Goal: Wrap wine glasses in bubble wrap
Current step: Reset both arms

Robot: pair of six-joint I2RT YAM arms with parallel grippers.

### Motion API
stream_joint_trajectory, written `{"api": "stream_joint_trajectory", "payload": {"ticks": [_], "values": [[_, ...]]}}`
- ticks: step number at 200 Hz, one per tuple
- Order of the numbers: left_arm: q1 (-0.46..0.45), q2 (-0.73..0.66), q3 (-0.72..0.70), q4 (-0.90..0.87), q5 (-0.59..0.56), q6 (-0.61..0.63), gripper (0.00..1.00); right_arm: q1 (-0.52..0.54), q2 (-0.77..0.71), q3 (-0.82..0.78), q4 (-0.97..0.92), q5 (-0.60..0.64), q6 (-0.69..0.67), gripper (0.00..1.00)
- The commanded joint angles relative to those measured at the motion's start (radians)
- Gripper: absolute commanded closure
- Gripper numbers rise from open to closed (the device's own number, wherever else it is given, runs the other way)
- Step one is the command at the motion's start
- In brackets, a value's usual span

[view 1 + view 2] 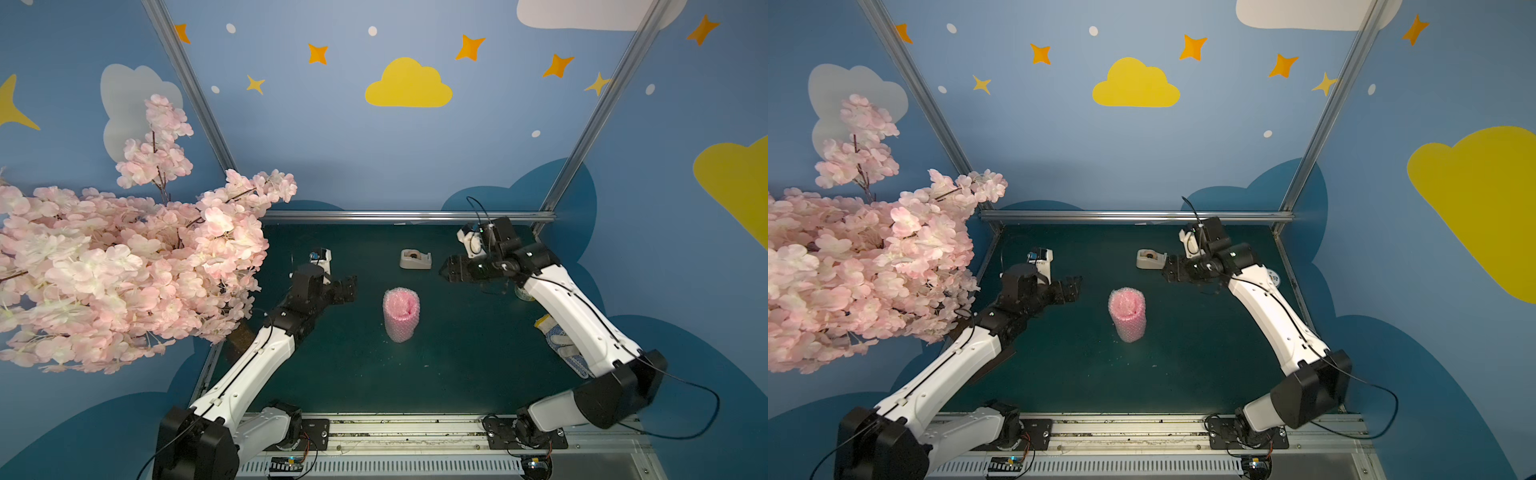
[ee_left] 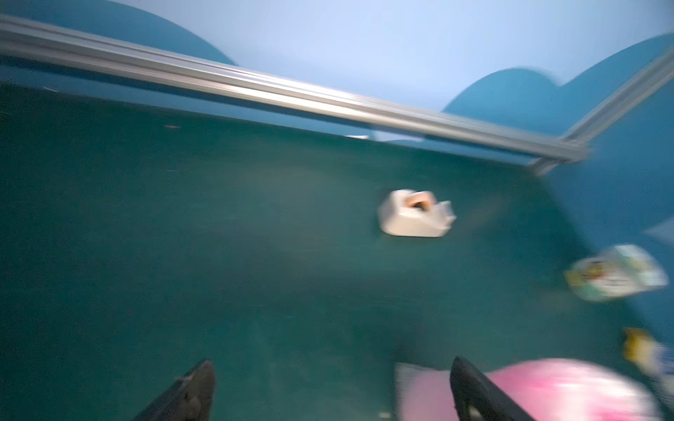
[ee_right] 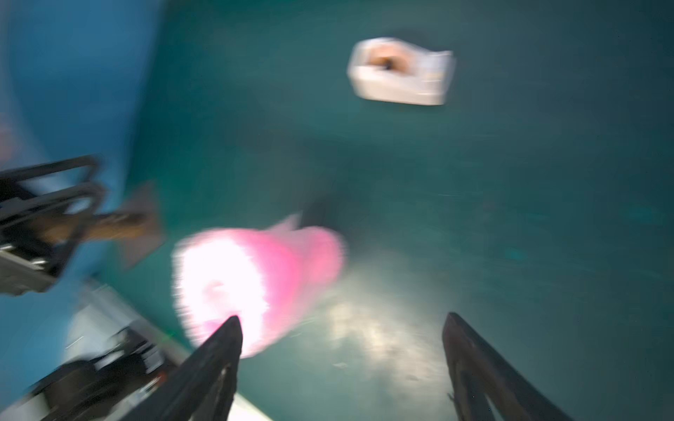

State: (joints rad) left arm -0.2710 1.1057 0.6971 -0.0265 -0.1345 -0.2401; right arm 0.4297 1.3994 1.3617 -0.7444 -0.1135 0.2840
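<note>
The bubble wrap point(image 1: 401, 314) point(image 1: 1127, 313) stands as an upright roll in the middle of the green table. The wine glass is inside it and shows only as pink through the film. My left gripper point(image 1: 349, 286) point(image 1: 1073, 286) hovers to the roll's left, open and holding nothing. My right gripper point(image 1: 444, 270) point(image 1: 1166, 269) hangs to the back right of the roll, also open and empty. In the blurred left wrist view the left gripper point(image 2: 332, 364) has the pink roll point(image 2: 565, 390) beyond one finger. In the blurred right wrist view the roll point(image 3: 255, 288) lies past the right gripper point(image 3: 343, 317).
A beige tape dispenser point(image 1: 415, 259) point(image 1: 1150, 259) point(image 2: 415, 215) point(image 3: 401, 73) sits behind the roll. A labelled tin point(image 1: 1273, 276) point(image 2: 616, 273) and a work glove point(image 1: 561, 340) lie by the right arm. Pink blossom branches point(image 1: 124, 270) overhang the left side. A metal rail point(image 1: 407, 216) bounds the back.
</note>
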Motion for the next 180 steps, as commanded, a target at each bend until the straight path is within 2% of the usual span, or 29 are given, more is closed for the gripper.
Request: {"api": "stream_joint_trajectory", "payload": {"ticks": [1,5,12,22,23,25,29,35,41,50,59,83,95,103,116,130,151,166,180], "values": [[0.137,0.081,-0.154,0.279,-0.255,0.266,0.00,-0.024,-0.114,-0.443,0.585,0.409,-0.148,0.14],[0.166,0.100,-0.169,0.285,-0.252,0.241,0.00,-0.033,-0.135,-0.540,0.730,0.456,-0.185,0.14],[0.214,0.125,-0.205,0.317,-0.183,0.223,0.00,-0.059,-0.154,-0.685,0.945,0.520,-0.224,0.13],[0.244,0.163,-0.291,0.470,-0.112,0.222,0.00,-0.119,-0.160,-0.828,1.130,0.591,-0.200,0.13],[0.246,0.172,-0.304,0.504,-0.106,0.225,0.00,-0.126,-0.158,-0.840,1.147,0.592,-0.200,0.08],[0.251,0.185,-0.322,0.561,-0.091,0.231,0.00,-0.146,-0.157,-0.852,1.181,0.593,-0.193,0.03],[0.261,0.206,-0.346,0.668,-0.083,0.247,0.00,-0.178,-0.166,-0.850,1.150,0.575,-0.163,0.02],[0.270,0.225,-0.345,0.720,-0.075,0.227,0.00,-0.215,-0.184,-0.827,1.068,0.508,-0.144,0.02],[0.306,0.250,-0.317,0.703,-0.009,0.179,0.00,-0.250,-0.189,-0.792,0.980,0.445,-0.205,0.02],[0.336,0.293,-0.265,0.648,0.079,0.166,0.00,-0.273,-0.169,-0.756,0.903,0.419,-0.238,0.02],[0.334,0.355,-0.267,0.718,0.140,0.188,0.00,-0.279,-0.146,-0.758,0.903,0.414,-0.277,0.02],[0.329,0.473,-0.331,0.975,0.214,0.223,0.00,-0.309,-0.070,-0.886,1.219,0.356,-0.294,0.02],[0.329,0.445,-0.312,0.895,0.205,0.226,0.00,-0.326,0.010,-0.913,1.326,0.301,-0.307,0.02],[0.327,0.428,-0.280,0.794,0.193,0.225,0.00,-0.328,0.086,-0.957,1.505,0.294,-0.310,0.02],[0.315,0.445,-0.292,0.847,0.174,0.228,0.00,-0.341,0.156,-1.000,1.699,0.266,-0.313,0.02],[0.315,0.435,-0.293,0.837,0.174,0.227,0.00,-0.350,0.134,-0.980,1.627,0.245,-0.299,0.02],[0.315,0.430,-0.292,0.828,0.173,0.230,0.00,-0.372,0.069,-0.879,1.305,0.191,-0.302,0.02],[0.307,0.429,-0.289,0.819,0.163,0.236,0.00,-0.371,0.084,-0.908,1.389,0.202,-0.296,0.02],[0.306,0.431,-0.285,0.810,0.155,0.232,0.00,-0.371,0.072,-0.884,1.322,0.193,-0.302,0.02]]}}
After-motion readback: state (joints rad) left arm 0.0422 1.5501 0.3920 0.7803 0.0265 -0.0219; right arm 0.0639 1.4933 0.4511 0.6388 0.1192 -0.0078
